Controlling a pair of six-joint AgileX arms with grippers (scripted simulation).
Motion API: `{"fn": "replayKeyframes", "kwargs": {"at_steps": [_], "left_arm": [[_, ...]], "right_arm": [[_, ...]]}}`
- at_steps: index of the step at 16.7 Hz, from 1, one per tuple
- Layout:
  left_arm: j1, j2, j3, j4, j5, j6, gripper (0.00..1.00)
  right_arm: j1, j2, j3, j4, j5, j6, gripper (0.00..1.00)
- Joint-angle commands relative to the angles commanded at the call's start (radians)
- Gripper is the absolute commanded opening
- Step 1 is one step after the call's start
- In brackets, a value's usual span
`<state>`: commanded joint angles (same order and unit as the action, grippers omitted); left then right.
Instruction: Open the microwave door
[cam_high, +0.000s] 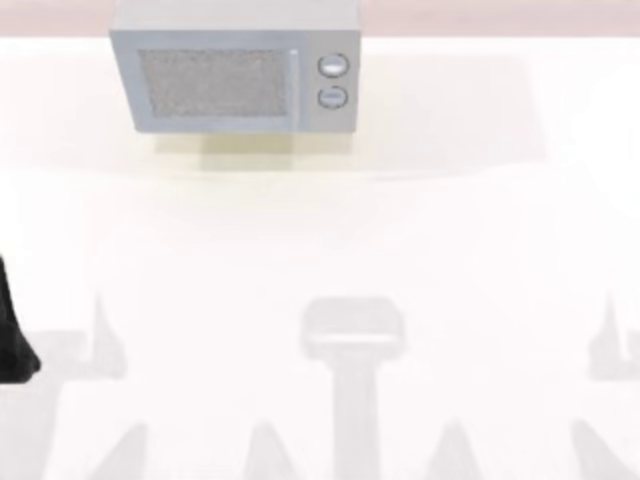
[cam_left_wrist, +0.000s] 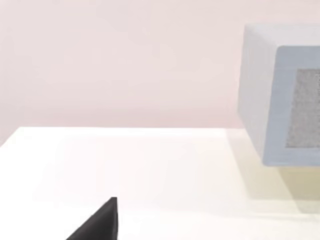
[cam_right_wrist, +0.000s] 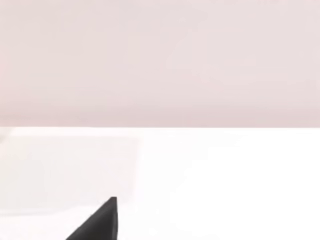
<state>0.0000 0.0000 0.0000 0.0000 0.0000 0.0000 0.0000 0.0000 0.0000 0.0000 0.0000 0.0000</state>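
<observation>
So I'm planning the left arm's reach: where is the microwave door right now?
In the top view the door sits shut on the microwave, at the table's far edge, left of centre, with the two knobs just to its right.

A white table (cam_high: 420, 250) filled nearly the whole top view, its surface mostly bare and unevenly lit. Faint grey shadows lay along its near edge, one broad and T-shaped at the middle, others narrow and pointed. A soft yellowish shadow fell on the tabletop towards the far edge. Behind the table stood a plain pale pink wall (cam_right_wrist: 160, 60), without windows.
</observation>
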Motion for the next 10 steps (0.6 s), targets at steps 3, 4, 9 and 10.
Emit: {"fn": "replayKeyframes", "kwargs": {"at_steps": [3, 4, 9, 10], "left_arm": [[-0.003, 0.010, 0.009, -0.007, -0.001, -0.002, 1.00], [-0.010, 0.030, 0.029, -0.022, -0.004, -0.006, 1.00], [-0.083, 0.287, 0.282, -0.188, -0.040, -0.062, 1.00], [-0.104, 0.370, 0.365, -0.235, -0.050, -0.080, 1.00]], "right_arm": [[0.000, 0.000, 0.000, 0.000, 0.000, 0.000, 1.00], [0.000, 0.000, 0.000, 0.000, 0.000, 0.000, 1.00], [0.000, 0.000, 0.000, 0.000, 0.000, 0.000, 1.00], [0.000, 0.000, 0.000, 0.000, 0.000, 0.000, 1.00]]}}
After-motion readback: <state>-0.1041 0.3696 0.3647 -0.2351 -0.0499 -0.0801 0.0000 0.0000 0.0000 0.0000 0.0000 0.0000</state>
